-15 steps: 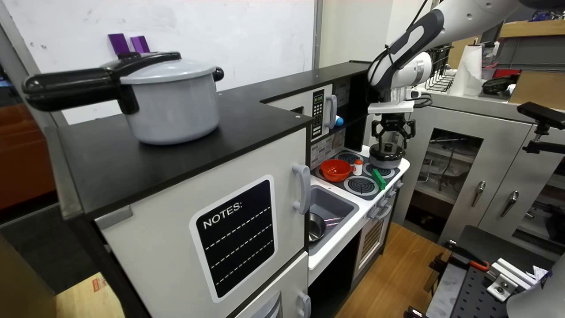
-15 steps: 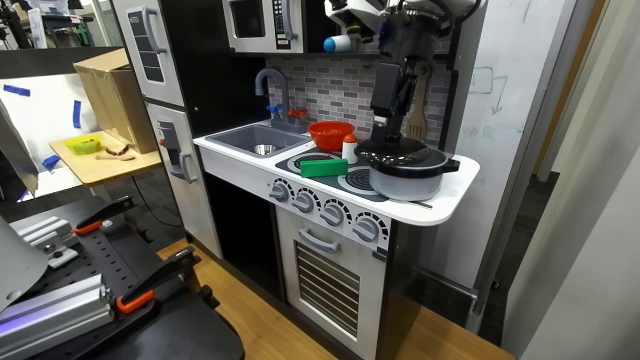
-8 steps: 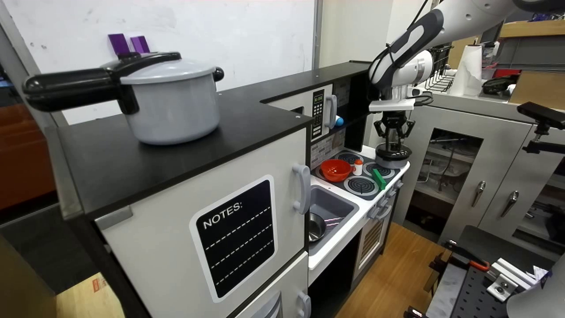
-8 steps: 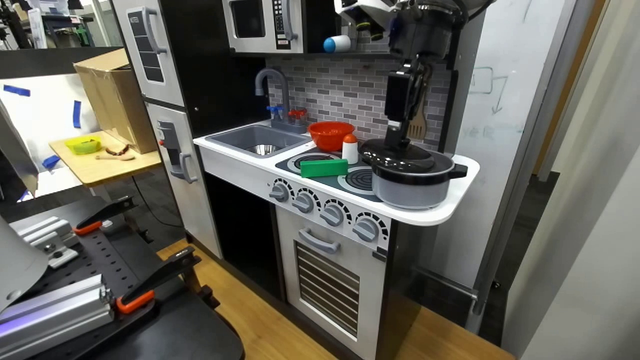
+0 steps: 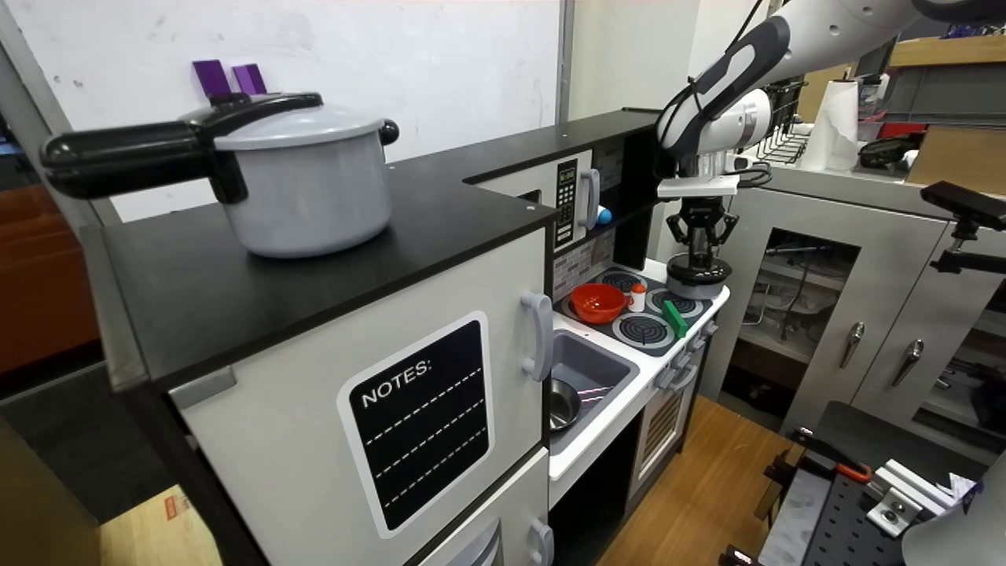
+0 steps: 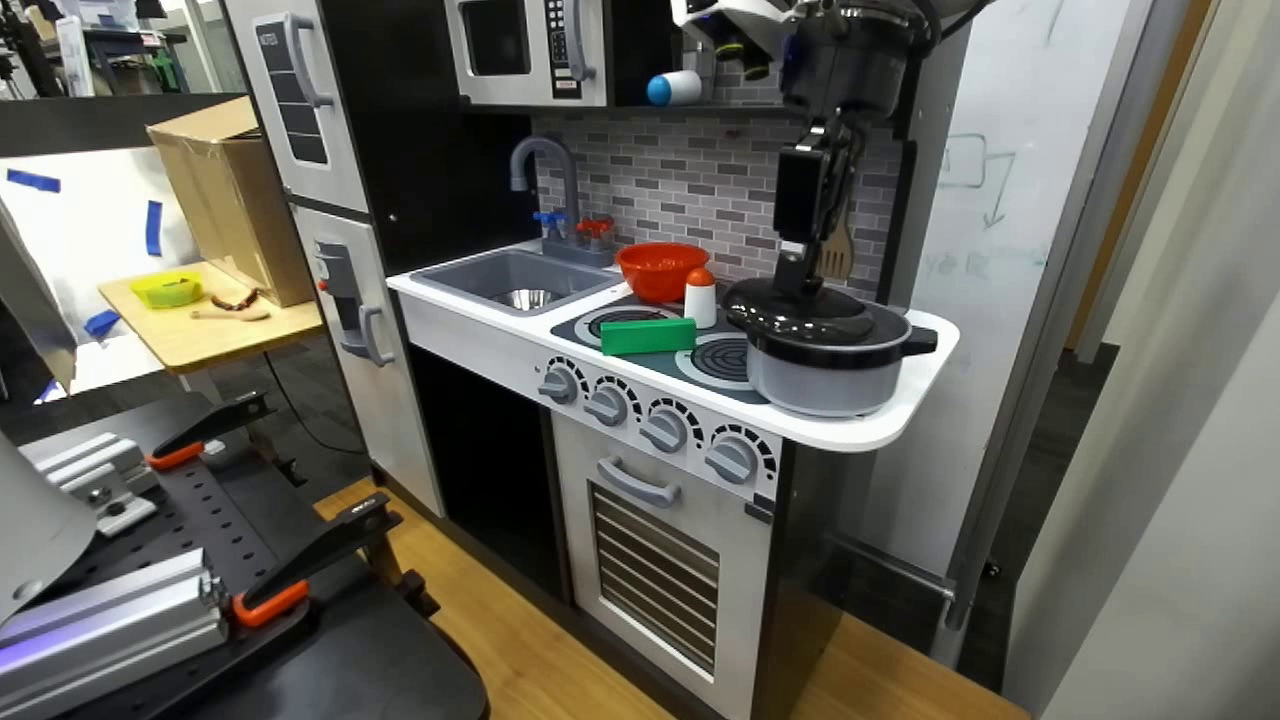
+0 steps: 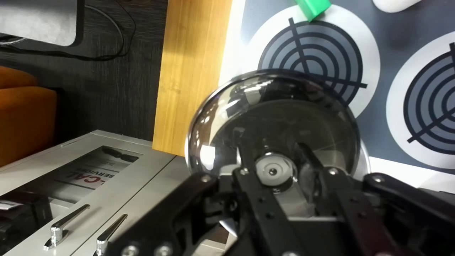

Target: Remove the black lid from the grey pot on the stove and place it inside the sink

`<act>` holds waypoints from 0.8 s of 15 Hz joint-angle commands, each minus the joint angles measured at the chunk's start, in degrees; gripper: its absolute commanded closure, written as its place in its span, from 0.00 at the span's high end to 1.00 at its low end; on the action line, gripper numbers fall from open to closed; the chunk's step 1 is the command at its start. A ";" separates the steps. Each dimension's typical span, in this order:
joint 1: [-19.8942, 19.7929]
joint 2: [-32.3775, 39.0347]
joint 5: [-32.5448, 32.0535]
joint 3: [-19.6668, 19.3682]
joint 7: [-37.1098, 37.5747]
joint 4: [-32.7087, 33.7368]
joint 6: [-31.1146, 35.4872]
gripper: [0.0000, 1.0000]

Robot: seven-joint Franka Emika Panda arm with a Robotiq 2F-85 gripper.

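Note:
The glossy black lid (image 6: 790, 308) sits on the grey pot (image 6: 825, 388) at the outer end of the stove. It looks off-centre, overhanging the pot on the side facing the shaker. My gripper (image 7: 271, 151) points straight down, its fingers closed around the round knob (image 7: 273, 171) on the lid's top. In both exterior views the gripper (image 5: 699, 258) stands directly above the lid. The grey sink (image 5: 626, 368) lies at the other end of the counter, with a metal pan (image 5: 563, 404) in it.
A red bowl (image 6: 662, 271), a white shaker with an orange top (image 6: 700, 303) and a green block (image 6: 648, 336) stand on the stove between pot and sink. The grey faucet (image 6: 570, 185) rises behind the sink. A shelf and microwave (image 6: 530, 50) hang above.
My gripper has closed from wide to narrow around the knob. Pot and lid have shifted a little toward the counter's outer end, along with the gripper.

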 commanded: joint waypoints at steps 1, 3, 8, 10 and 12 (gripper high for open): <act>0.26 1.07 0.22 0.29 -0.86 1.48 -0.54 0.08; 0.82 -0.82 -0.22 0.52 -1.68 -0.17 -0.09 0.08; 3.14 -6.67 -0.79 1.85 -4.48 -6.62 0.25 0.08; 4.23 -8.98 -1.05 2.59 -5.09 -8.94 0.20 0.08; 5.38 -11.47 -1.73 3.39 -5.58 -11.06 -0.06 0.08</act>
